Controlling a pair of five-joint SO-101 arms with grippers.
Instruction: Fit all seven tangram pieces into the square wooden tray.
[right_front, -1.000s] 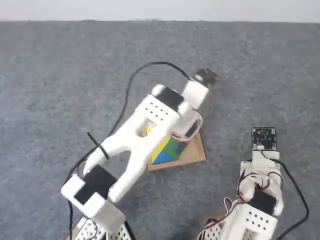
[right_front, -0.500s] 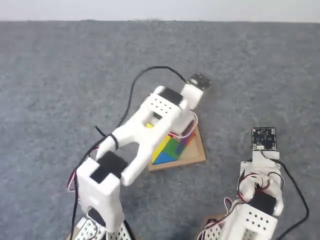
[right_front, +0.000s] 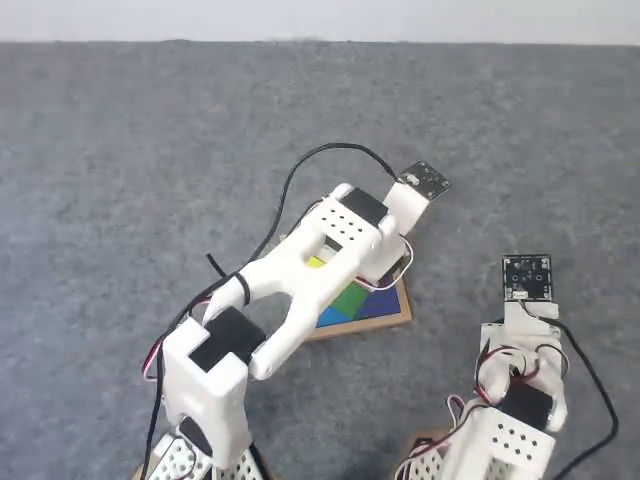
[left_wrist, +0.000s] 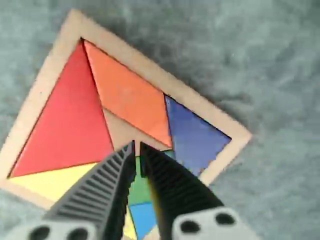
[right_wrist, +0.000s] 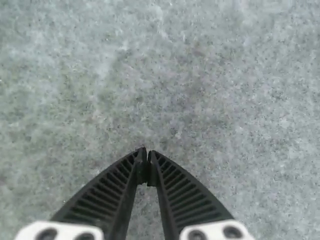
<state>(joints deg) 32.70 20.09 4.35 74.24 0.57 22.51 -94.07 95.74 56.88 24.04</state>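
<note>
Left wrist view: square wooden tray (left_wrist: 47, 60) with a pale raised rim, lying flat on grey felt (left_wrist: 260, 55). Inside, packed edge to edge: a large red triangle (left_wrist: 65, 120) beside a large orange piece (left_wrist: 130, 95), a dark blue piece (left_wrist: 192, 137) against the rim next to the orange, a yellow piece (left_wrist: 55, 182) along the red one's lower edge, then a green piece (left_wrist: 140, 187) and a light-blue piece (left_wrist: 142, 217) partly hidden behind the fingers. In the middle, a bare patch (left_wrist: 122, 135) of tray floor. Left gripper (left_wrist: 137, 146) poised over the tray's centre, fingers drawn almost together with only a slit between, nothing clasped; contact with the pieces impossible to tell.

Seen from the high view, tray just right of centre, tucked under the left arm. Right gripper (right_wrist: 146, 152) over plain felt at the near right, fingertips pressed together, holding nothing.
</note>
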